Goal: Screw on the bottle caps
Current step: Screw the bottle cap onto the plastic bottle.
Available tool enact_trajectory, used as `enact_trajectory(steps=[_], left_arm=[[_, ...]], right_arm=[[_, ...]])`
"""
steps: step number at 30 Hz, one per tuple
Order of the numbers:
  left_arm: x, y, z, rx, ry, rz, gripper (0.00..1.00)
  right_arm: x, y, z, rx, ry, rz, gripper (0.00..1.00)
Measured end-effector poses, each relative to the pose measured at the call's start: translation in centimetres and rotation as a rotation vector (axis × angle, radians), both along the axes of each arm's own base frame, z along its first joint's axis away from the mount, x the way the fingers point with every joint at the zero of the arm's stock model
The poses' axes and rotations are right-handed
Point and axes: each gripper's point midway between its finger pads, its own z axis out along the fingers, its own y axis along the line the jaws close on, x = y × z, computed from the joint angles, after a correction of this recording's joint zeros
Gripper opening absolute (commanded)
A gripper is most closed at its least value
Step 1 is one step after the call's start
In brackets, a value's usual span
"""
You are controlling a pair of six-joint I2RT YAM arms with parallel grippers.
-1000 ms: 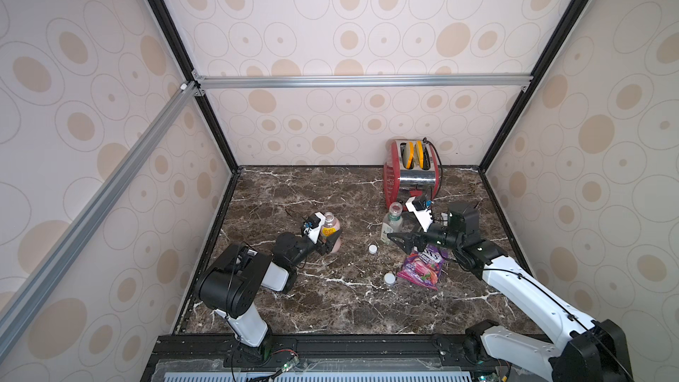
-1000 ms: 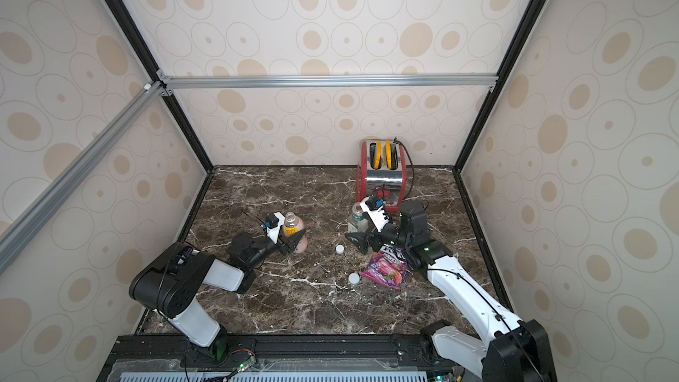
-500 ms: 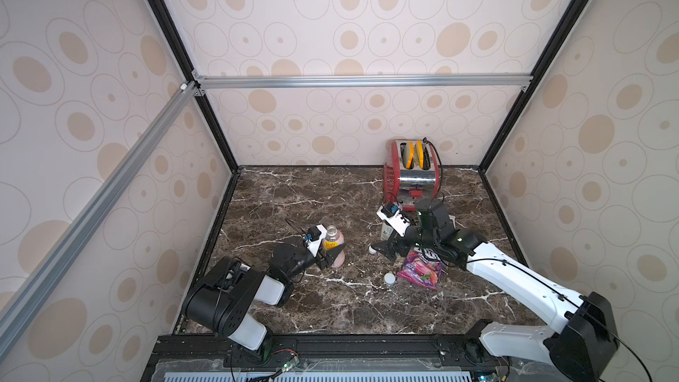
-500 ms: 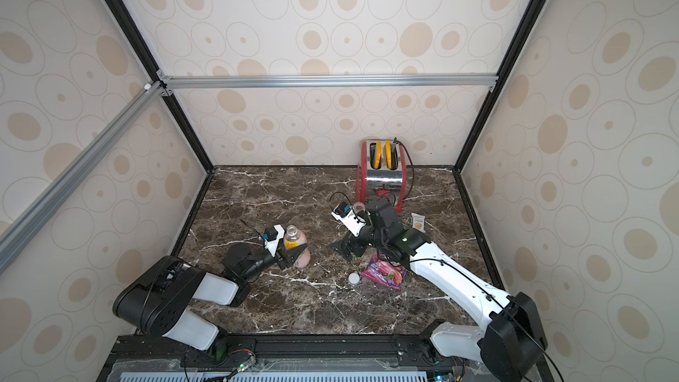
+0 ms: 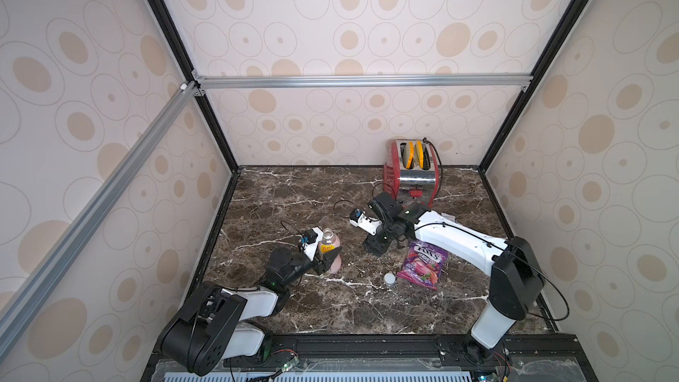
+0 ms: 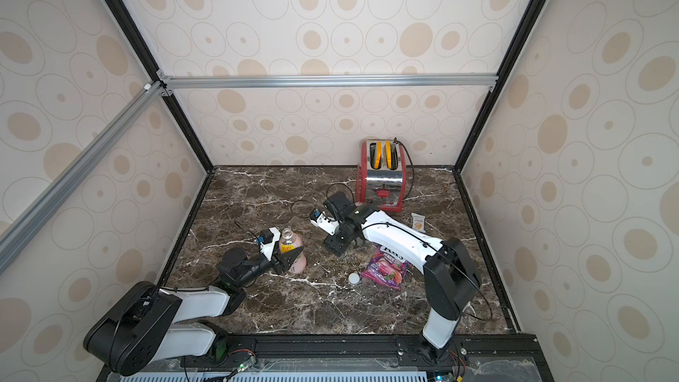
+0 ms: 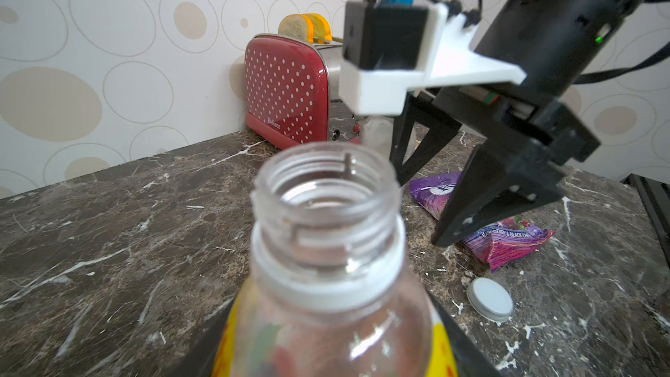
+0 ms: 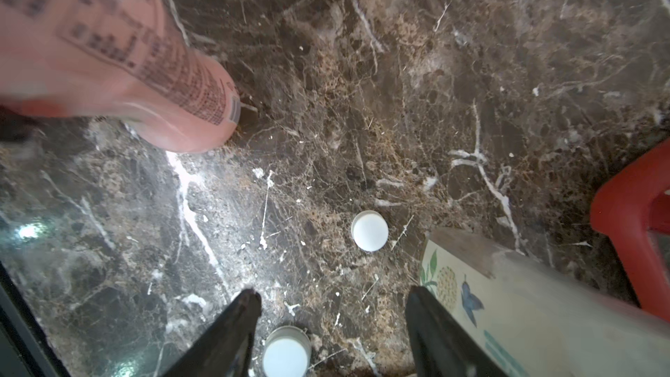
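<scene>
My left gripper (image 5: 332, 257) (image 7: 333, 357) is shut on the pink bottle (image 5: 329, 238) (image 7: 326, 212), which stands upright with its threaded neck uncapped. My right gripper (image 5: 374, 248) (image 8: 333, 293) points down above the marble, open and holding nothing. A small white cap (image 8: 369, 231) lies on the table past its fingertips. A wider grey-rimmed cap (image 5: 390, 278) (image 8: 286, 353) lies beside the candy bag. The clear bottle (image 8: 525, 313) with the white-green label stands close beside one right finger. In both top views the right arm hides it.
A purple candy bag (image 5: 422, 264) lies right of the wider cap. A red toaster (image 5: 413, 170) stands at the back wall, with a small packet (image 6: 418, 222) in front of it. Patterned walls close in three sides, and a black rail (image 5: 367, 343) runs along the front.
My right arm has moved lower and slightly left beside the clear bottle, now pointing down, its jaws narrower. The left gripper has brought the pink bottle slightly forward.
</scene>
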Motion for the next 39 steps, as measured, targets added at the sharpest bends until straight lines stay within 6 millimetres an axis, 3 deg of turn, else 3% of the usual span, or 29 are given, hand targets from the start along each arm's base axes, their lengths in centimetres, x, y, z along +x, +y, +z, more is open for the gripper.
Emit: enact_trajectory(steps=[8, 17, 39], left_arm=[[-0.2, 0.0, 0.1, 0.000, 0.001, -0.005, 0.65], [-0.4, -0.2, 0.1, 0.000, 0.004, -0.017, 0.65], [-0.9, -0.7, 0.1, -0.002, 0.006, -0.050, 0.65]], right_arm=[[0.8, -0.1, -4.4, -0.170, 0.089, -0.015, 0.57], [2.2, -0.5, -7.2, -0.287, 0.107, -0.042, 0.57], [2.4, -1.3, -9.0, -0.369, 0.173, -0.047, 0.57]])
